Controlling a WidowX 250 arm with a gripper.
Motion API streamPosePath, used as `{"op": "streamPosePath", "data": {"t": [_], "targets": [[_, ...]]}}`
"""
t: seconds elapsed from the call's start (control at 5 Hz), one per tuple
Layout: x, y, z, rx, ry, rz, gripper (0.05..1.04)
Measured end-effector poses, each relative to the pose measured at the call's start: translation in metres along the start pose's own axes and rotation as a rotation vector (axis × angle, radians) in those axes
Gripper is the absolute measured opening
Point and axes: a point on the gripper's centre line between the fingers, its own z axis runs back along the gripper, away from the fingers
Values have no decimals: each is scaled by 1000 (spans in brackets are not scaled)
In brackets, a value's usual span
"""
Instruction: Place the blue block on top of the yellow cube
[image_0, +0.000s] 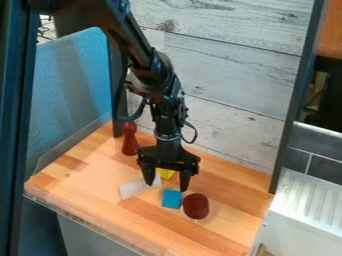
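Observation:
My black gripper (167, 183) hangs over the middle of the wooden surface, pointing down, its two fingers spread apart with a gap between them. Behind the fingers lies a yellow block (165, 173), partly hidden by the gripper. A whitish translucent piece (133, 189) rests at the left finger. Just in front of the gripper, near the right finger, is a blue block (172, 199). To its right stands a dark red rounded object (196, 206). A red pin-shaped object (129, 139) stands upright farther back on the left.
The wooden table (87, 180) has a raised clear edge along its front left. A blue panel (73, 85) rises at the left and a whitewashed plank wall (234, 75) behind. A dark post borders the right side, with a white ridged drainboard (310, 200) beyond it.

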Motion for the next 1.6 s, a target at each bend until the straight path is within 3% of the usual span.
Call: {"op": "streamPosePath", "data": {"t": [0.4,0.6,0.8,1.0,1.2,1.6], "targets": [[-3,5,-21,34,-5,-18,990],[-3,8,-25,48,-7,-36,919],[-4,7,-25,33,1,-55,620],[1,4,-5,-2,-13,-114,557],[19,2,27,-62,-55,-130,557],[49,6,58,-97,-87,-260,557]]}}
